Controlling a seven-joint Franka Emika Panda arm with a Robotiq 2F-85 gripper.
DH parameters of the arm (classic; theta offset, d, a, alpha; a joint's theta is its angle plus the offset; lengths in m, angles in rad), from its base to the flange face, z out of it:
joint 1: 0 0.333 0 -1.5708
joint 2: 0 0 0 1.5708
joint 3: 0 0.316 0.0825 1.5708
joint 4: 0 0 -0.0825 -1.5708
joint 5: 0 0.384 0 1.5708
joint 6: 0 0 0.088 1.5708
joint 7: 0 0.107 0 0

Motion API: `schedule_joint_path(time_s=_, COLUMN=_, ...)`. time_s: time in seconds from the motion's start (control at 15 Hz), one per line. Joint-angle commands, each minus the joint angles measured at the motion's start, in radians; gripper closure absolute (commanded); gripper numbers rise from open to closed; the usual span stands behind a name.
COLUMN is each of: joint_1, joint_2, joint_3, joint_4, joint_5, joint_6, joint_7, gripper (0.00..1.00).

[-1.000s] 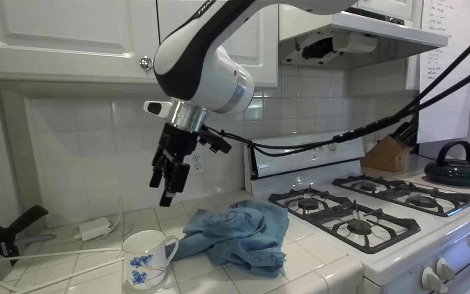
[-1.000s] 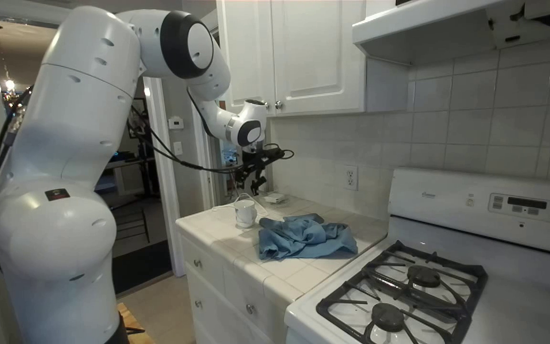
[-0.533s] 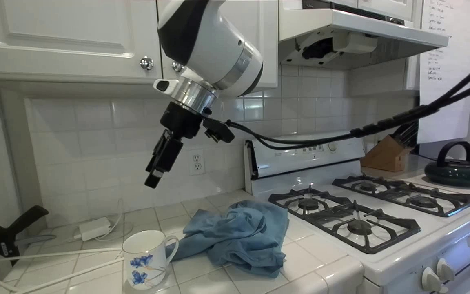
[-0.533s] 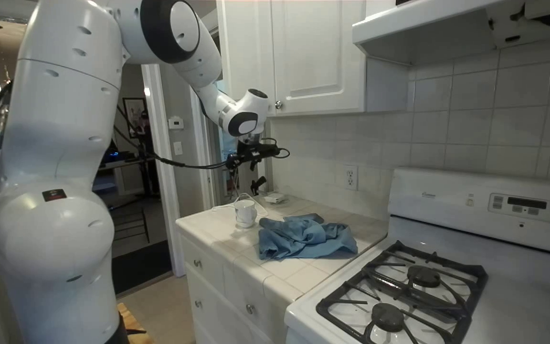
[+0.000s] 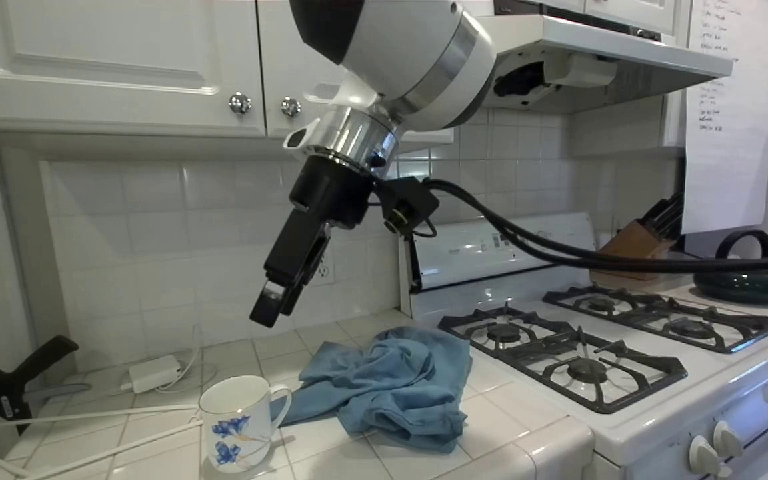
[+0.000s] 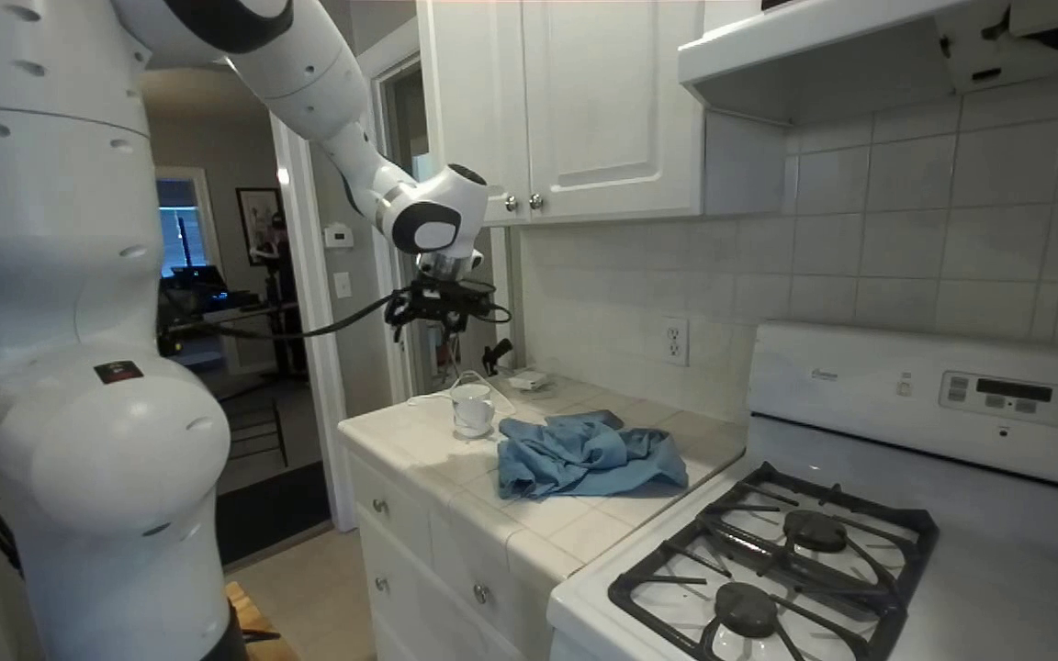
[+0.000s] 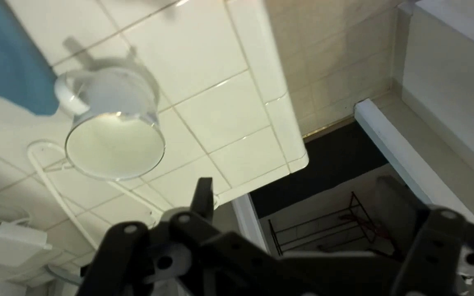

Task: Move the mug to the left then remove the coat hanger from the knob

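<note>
Coat hanger (image 7: pixel 61 199) partly invisible behind the mug (image 7: pixel 115 131).

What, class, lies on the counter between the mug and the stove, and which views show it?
A crumpled blue cloth lies between the mug and the stove, as both exterior views show.

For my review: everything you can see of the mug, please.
The mug is white and glossy, ceramic by its look, with blue flowers on its side and one looped handle. It stands upright on the tiled counter, its pale interior showing in the wrist view. The handle points toward the blue cloth, and the mug hides part of the coat hanger; contact with either is unclear. The gripper is higher up, not touching.
</note>
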Motion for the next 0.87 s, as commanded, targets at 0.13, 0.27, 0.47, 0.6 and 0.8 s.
schedule_joint_path(time_s=0.13, joint_1=0.079, joint_2=-0.121, joint_3=-0.09, joint_4=-0.114, joint_5=-0.016, joint_6=-0.092, joint_7=0.159, gripper=0.0)
schedule_joint_path(time_s=0.27, joint_1=0.088, joint_2=-0.178, joint_3=-0.109, joint_4=-0.166, joint_5=-0.022, joint_6=-0.121, joint_7=0.21, gripper=0.0)
schedule_joint_path(time_s=0.47, joint_1=0.091, joint_2=-0.201, joint_3=-0.115, joint_4=-0.188, joint_5=-0.023, joint_6=-0.123, joint_7=0.224, gripper=0.0)
schedule_joint_path(time_s=0.6, joint_1=0.091, joint_2=-0.201, joint_3=-0.115, joint_4=-0.191, joint_5=-0.023, joint_6=-0.123, joint_7=0.225, gripper=0.0)
schedule_joint_path(time_s=0.8, joint_1=0.091, joint_2=-0.201, joint_3=-0.115, joint_4=-0.191, joint_5=-0.023, joint_6=-0.123, joint_7=0.226, gripper=0.0)
